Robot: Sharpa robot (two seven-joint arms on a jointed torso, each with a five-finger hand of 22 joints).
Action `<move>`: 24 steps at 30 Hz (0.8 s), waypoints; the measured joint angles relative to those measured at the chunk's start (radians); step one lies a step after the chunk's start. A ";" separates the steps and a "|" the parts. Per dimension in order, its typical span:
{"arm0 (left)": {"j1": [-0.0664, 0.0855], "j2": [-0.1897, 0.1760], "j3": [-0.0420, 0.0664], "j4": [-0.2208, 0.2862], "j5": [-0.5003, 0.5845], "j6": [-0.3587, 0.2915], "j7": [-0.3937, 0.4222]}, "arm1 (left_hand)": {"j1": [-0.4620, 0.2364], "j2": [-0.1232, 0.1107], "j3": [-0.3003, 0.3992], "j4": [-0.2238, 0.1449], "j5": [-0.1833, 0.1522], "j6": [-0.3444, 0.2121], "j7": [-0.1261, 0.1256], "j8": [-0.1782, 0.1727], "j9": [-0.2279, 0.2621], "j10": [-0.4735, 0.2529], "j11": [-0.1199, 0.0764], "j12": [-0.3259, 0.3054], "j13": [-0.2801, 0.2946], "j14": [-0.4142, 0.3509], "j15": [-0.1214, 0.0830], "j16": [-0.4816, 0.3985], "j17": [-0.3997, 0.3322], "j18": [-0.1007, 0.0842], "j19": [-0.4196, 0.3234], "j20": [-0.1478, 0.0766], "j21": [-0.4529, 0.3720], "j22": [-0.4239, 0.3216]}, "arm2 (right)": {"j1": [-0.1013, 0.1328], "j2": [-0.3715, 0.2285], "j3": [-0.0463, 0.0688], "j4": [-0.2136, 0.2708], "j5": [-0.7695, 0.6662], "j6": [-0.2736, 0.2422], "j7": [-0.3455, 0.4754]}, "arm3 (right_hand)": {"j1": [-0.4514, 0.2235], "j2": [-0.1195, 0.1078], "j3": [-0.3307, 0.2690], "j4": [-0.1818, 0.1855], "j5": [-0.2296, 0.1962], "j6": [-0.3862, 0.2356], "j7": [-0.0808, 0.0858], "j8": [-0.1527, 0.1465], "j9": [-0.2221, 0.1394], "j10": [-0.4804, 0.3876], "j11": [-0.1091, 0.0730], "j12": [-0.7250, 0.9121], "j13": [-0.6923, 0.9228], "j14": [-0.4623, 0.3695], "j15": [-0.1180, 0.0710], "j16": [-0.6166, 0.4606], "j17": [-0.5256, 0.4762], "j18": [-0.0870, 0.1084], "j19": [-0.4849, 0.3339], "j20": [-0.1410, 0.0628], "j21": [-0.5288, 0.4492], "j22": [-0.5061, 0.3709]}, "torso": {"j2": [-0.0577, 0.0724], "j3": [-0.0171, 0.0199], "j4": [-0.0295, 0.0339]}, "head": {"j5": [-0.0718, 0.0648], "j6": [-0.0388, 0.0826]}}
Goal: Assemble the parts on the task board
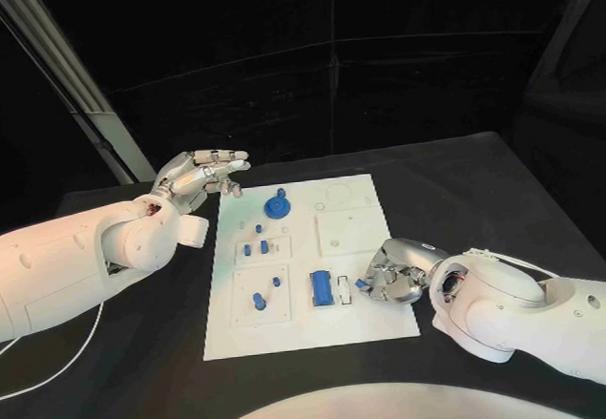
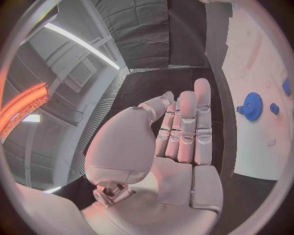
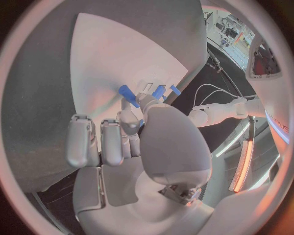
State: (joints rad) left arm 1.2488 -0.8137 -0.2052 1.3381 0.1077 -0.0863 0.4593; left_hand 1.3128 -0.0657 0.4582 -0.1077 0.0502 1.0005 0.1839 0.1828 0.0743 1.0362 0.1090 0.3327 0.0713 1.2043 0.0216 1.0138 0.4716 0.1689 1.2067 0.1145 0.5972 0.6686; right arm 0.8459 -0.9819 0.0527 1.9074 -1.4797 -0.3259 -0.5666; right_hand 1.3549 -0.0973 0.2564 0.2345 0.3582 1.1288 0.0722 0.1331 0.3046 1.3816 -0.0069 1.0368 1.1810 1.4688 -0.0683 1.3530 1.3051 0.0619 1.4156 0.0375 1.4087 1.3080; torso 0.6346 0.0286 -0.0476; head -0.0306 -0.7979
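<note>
The left robot hand (image 1: pixel 201 174), upper left of the head view, hovers off the task board (image 1: pixel 310 331), fingers spread and empty. A blue gear (image 1: pixel 277 207) sits at centre top and a blue block (image 1: pixel 320 286) lower down. Lower right, the right robot hand (image 1: pixel 394 273) curls at the board's edge; it holds a small blue part. It should probably set its part down slowly and squarely, then let go.

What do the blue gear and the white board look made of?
Blue gear: probably plastic, possibly printed; uniform matte colour, no metallic shine. Board: looks like matte white plastic or painted sheet, flat with shallow outlined recesses; which one is unclear.
</note>
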 measured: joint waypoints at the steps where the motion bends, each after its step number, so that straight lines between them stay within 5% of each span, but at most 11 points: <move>1: 0.000 0.000 0.000 0.000 0.000 0.000 0.000 | 0.000 0.000 0.000 0.000 0.000 0.000 0.000 0.000 0.000 0.000 0.000 0.000 0.000 0.000 0.000 0.000 0.000 0.000 0.000 0.000 0.000 0.000 | 0.000 0.004 0.000 -0.001 0.012 -0.003 -0.001 | -0.010 -0.001 0.000 0.000 0.005 0.004 0.001 0.000 0.000 0.002 0.001 0.000 0.002 0.000 0.000 0.003 0.002 0.000 0.002 0.002 0.004 0.000 | 0.000 0.0000 0.0000 | 0.001 0.000; 16: 0.000 -0.001 0.000 0.002 0.000 0.000 0.000 | 0.000 0.000 0.000 0.000 0.000 0.000 0.000 0.004 -0.001 0.000 0.000 0.000 -0.001 0.000 0.000 0.000 -0.001 0.000 0.000 0.000 0.000 -0.001 | 0.000 0.054 0.000 -0.025 0.098 -0.034 -0.013 | -0.113 0.008 -0.051 0.041 0.136 0.043 -0.017 0.026 0.032 0.025 -0.014 0.024 0.021 -0.004 -0.011 0.016 0.003 0.000 0.016 -0.009 0.017 0.000 | 0.001 0.0012 -0.0002 | 0.004 -0.004; 24: 0.000 0.000 0.000 0.003 0.000 0.000 -0.001 | 0.000 0.000 0.000 0.000 0.000 0.000 0.000 0.004 -0.001 0.000 0.000 0.000 -0.001 0.000 0.000 0.000 -0.001 0.000 0.000 0.000 0.000 -0.001 | 0.000 0.074 0.000 -0.037 0.101 -0.042 -0.018 | -0.117 0.012 -0.058 0.043 0.136 0.044 -0.017 0.026 0.037 0.025 -0.014 0.024 0.024 -0.004 -0.011 0.016 0.003 0.000 0.016 -0.009 0.017 0.000 | 0.001 0.0016 -0.0015 | 0.004 -0.005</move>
State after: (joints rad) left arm 1.2488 -0.8137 -0.2052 1.3407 0.1077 -0.0862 0.4588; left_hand 1.3128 -0.0657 0.4582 -0.1077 0.0501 1.0005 0.1839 0.1865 0.0735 1.0363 0.1090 0.3327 0.0705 1.2042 0.0216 1.0138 0.4706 0.1689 1.2067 0.1145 0.5972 0.6679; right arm 0.8462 -0.9082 0.0529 1.8705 -1.3782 -0.3674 -0.5847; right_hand 1.2379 -0.0851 0.1985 0.2776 0.4945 1.1724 0.0551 0.1594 0.3411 1.4063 -0.0214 1.0609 1.2046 1.4651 -0.0790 1.3691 1.3080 0.0618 1.4318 0.0286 1.4262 1.3078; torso 0.6357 0.0302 -0.0492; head -0.0264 -0.8025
